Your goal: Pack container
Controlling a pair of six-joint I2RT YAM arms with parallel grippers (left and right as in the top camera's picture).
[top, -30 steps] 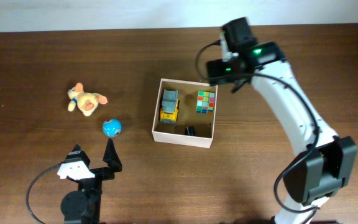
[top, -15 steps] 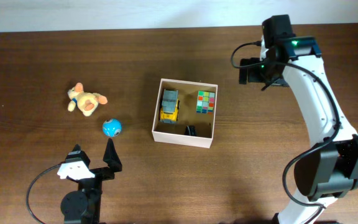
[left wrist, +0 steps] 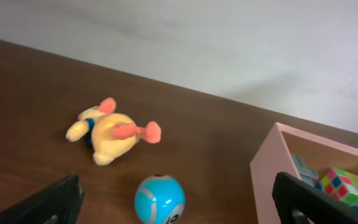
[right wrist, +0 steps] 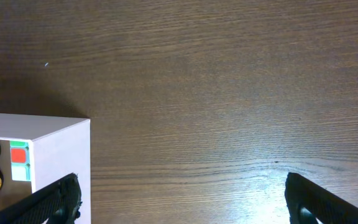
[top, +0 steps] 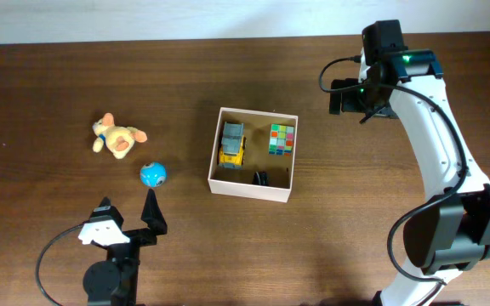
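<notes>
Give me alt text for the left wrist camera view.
A tan plush toy lies on a dark wooden table, a blue ball nearer the camera. At right, the open container holds a colourful puzzle cube. The left gripper is open, black fingertips at the bottom corners.

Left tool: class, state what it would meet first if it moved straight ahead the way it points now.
Most likely the wall behind the table, as the open left tool points nearly level and would pass above the blue ball; depth is unclear.

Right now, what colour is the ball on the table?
The ball is bright blue, clearest in the left wrist view.
</notes>
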